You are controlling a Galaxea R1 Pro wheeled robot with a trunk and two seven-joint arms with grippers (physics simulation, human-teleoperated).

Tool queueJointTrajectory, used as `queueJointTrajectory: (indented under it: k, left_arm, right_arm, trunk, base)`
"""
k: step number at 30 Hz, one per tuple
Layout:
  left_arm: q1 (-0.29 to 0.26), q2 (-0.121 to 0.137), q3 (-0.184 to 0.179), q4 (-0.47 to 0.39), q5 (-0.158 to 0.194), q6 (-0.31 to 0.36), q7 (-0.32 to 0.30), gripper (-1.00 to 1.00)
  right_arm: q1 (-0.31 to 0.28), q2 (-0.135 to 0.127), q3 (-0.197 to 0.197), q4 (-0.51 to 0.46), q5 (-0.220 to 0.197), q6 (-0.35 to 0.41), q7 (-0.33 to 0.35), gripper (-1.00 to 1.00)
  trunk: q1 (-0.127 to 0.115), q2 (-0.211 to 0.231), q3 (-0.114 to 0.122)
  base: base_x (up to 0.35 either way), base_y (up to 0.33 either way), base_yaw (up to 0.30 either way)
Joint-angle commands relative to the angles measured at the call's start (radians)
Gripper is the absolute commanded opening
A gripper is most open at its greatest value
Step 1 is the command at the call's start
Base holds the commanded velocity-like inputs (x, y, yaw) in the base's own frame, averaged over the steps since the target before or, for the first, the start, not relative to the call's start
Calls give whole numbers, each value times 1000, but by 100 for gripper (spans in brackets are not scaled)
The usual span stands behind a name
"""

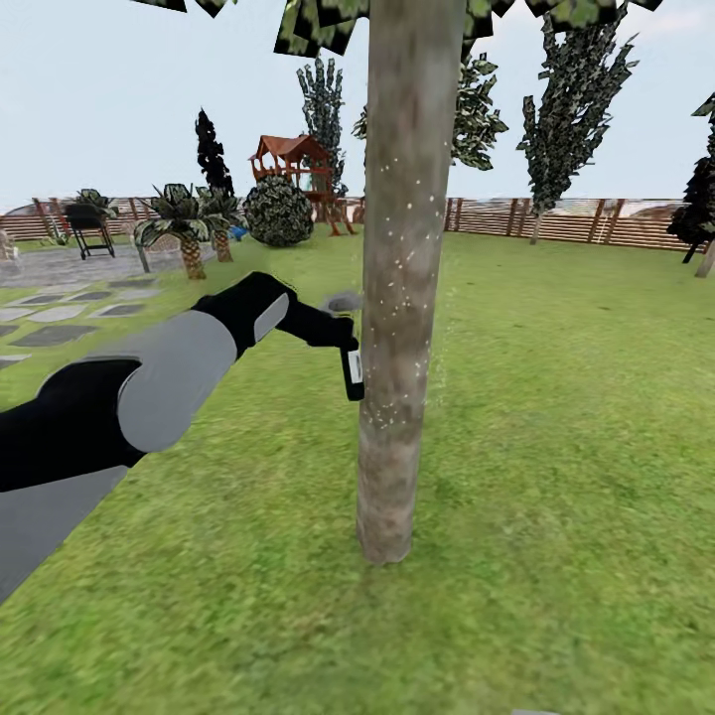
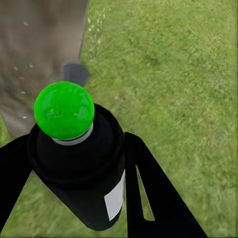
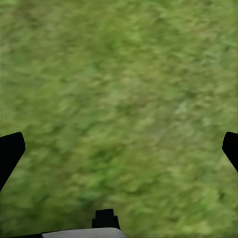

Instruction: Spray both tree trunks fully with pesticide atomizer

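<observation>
Left gripper (image 1: pixel 333 333): pinching the pesticide atomizer (image 1: pixel 352 372). In the left wrist view its two black fingers (image 2: pixel 148 193) press on either side of the dark bottle.

Pesticide atomizer: held off the ground, roughly upright, just beside the tree trunk (image 1: pixel 399 298), on the side toward the left arm (image 1: pixel 159 382). Its white label faces the head camera. In the left wrist view a bright green ball (image 2: pixel 64 110) sits on its top and a grey nozzle (image 2: pixel 75 73) points at the bark.

Tree trunk: a pale, mottled column standing in the lawn (image 1: pixel 556 447), rising out of the top of the head view. White specks dot the bark from about the bottle's height upward, and a faint scatter of specks hangs just beyond its far side; they may be spray droplets, but the render is too coarse to be sure.

Right gripper (image 3: pixel 119 148): spread wide, the two dark fingertips (image 3: pixel 10 151) at opposite edges of the right wrist view, with only blurred grass between them.

Garden: a brown slat fence (image 1: pixel 586 220) runs along the far edge of the lawn. Grey paving stones (image 1: pixel 55 323) lie toward the left edge.

Background: a red-roofed play tower (image 1: pixel 293 164), a round dark bush (image 1: pixel 278 211), low palm-like plants (image 1: pixel 184 223), a black grill (image 1: pixel 87 226) and tall dark conifers (image 1: pixel 576 99) stand near the fence.
</observation>
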State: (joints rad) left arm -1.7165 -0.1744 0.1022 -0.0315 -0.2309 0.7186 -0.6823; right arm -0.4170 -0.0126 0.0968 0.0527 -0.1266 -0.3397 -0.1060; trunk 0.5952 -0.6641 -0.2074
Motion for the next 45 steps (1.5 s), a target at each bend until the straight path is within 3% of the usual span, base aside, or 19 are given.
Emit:
queueJointTrajectory:
  k: [1,4,6,10,12,13,18,22,24,26,28,34,41,45]
  left_arm:
    - [13,0,13,-1,-8,-2,18,-100]
    - [60,0,13,-1,-7,-37,105,-100]
    - [83,0,13,0,-7,-55,119,-100]
    - [147,0,13,1,-7,-105,127,-100]
    - [192,0,13,1,-7,-165,128,-100]
    - [241,0,13,1,-7,-199,128,-100]
    - [323,0,13,1,-7,-308,130,-100]
    - [378,0,13,1,-8,-323,130,-100]
    - [437,0,13,1,-8,-380,130,-100]
    - [585,0,13,1,-7,-528,130,-100]
    - [643,0,13,1,-7,-593,130,-100]
    - [683,0,13,1,-7,-628,130,-100]
    - [713,0,13,1,-7,-669,130,-100]
    - [715,0,13,1,-7,-686,130,-100]
  right_arm:
    - [-2,0,9,4,-10,-7,0,100]
    - [-2,0,9,4,-10,-7,0,100]
    - [-2,0,9,4,-10,-7,0,100]
    - [-2,0,9,4,-10,-7,0,100]
    - [-2,0,9,4,-10,-7,0,100]
    - [-2,0,9,4,-10,-7,0,100]
    - [-2,-1,8,4,-11,-9,-3,100]
    - [-2,-5,7,4,-12,-10,-5,100]
    - [-2,-6,6,4,-13,-10,-6,100]
    - [-2,-6,7,4,-12,-10,-6,100]
    - [-2,-6,7,3,-13,-11,-6,100]
    - [-2,-8,8,3,-13,-13,-6,100]
    - [-2,-45,8,3,-13,-15,-6,100]
    - [-2,-52,8,3,-13,-16,-6,100]
  trunk:
    - [0,-1,-1]
    - [0,-1,-1]
    - [0,-1,-1]
    - [0,-1,-1]
    - [0,-1,-1]
    - [0,-1,-1]
    - [0,-1,-1]
    - [0,-1,-1]
    - [0,-1,-1]
    - [0,-1,-1]
    - [0,-1,-1]
    - [0,-1,-1]
    - [0,-1,-1]
    - [0,-1,-1]
  base:
    - [0,0,0]
    - [0,0,0]
    - [0,0,0]
    - [0,0,0]
    - [0,0,0]
    - [0,0,0]
    - [-8,0,0]
    - [-203,0,0]
    - [-326,0,0]
    - [-345,0,0]
    - [-348,0,0]
    - [-348,0,0]
    - [-350,1,0]
    - [-350,46,0]
